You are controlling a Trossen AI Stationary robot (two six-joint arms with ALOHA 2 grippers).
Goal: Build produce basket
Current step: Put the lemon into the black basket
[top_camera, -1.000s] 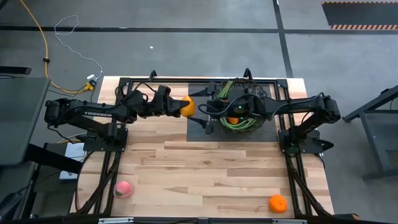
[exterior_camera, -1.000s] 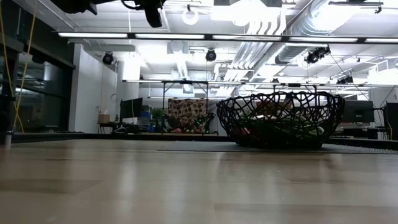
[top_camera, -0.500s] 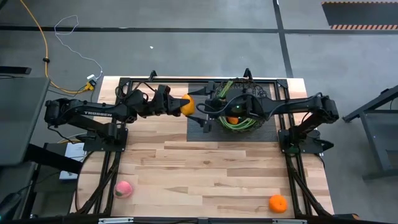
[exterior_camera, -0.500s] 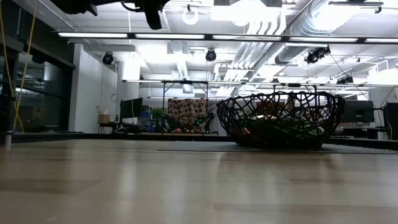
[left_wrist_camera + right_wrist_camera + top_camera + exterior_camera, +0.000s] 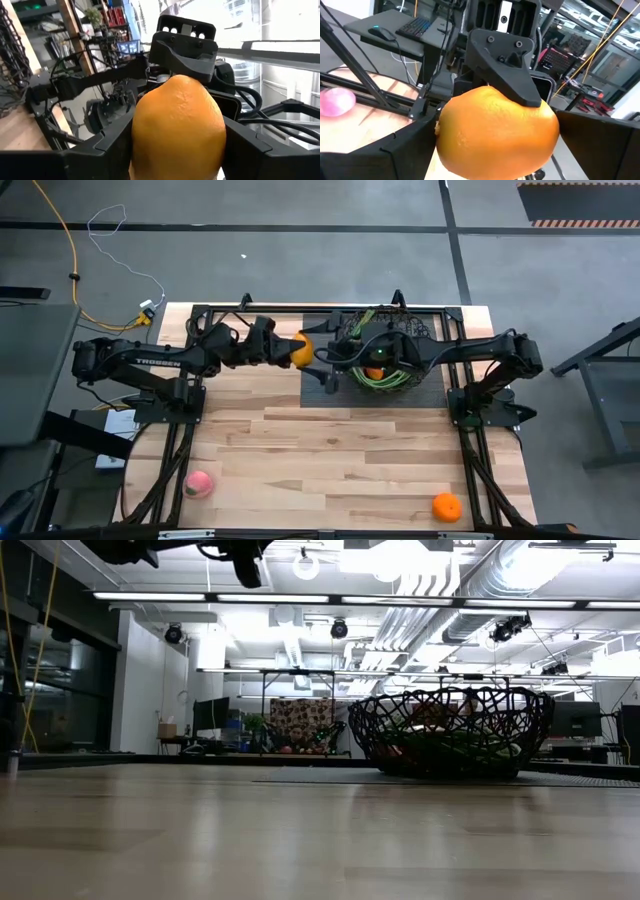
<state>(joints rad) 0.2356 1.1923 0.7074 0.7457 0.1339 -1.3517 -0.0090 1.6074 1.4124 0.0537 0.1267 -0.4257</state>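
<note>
I have the left hand [image 5: 292,350] clamped on the round, slightly elongated orange toy fruit [image 5: 301,350] — its two dark fingers press the fruit's flanks in the left wrist view. It is held in the air above the tabletop's [image 5: 330,450] far edge, just beside the dark ribbed rectangular mat [image 5: 314,386].

The right arm reaches over the round open-weave black wire basket [image 5: 396,383]. Its hand [image 5: 322,357] meets the same fruit from the opposite side, fingers spread wide on either side of it. I cannot tell whether its pads actually touch the peel. Each wrist camera sees the orange filling the foreground with the other arm's hand directly behind it.

The only writing I can read is white lettering, TROSSEN [image 5: 160,362], along the left arm's forearm.

The basket stands on the mat at the far side of the tabletop. Long green stalks [image 5: 362,320] lie inside and poke over its far rim, and a second small orange [image 5: 374,372] shows through the arm. The right arm covers much of the basket from above, so I cannot make out the rest of its contents.

A pink peach [image 5: 199,484] lies near the tabletop's near left corner — well apart from another loose orange [image 5: 447,506] near the right corner. A yellow cable [image 5: 70,250] trails on the grey floor beyond the left arm.
</note>
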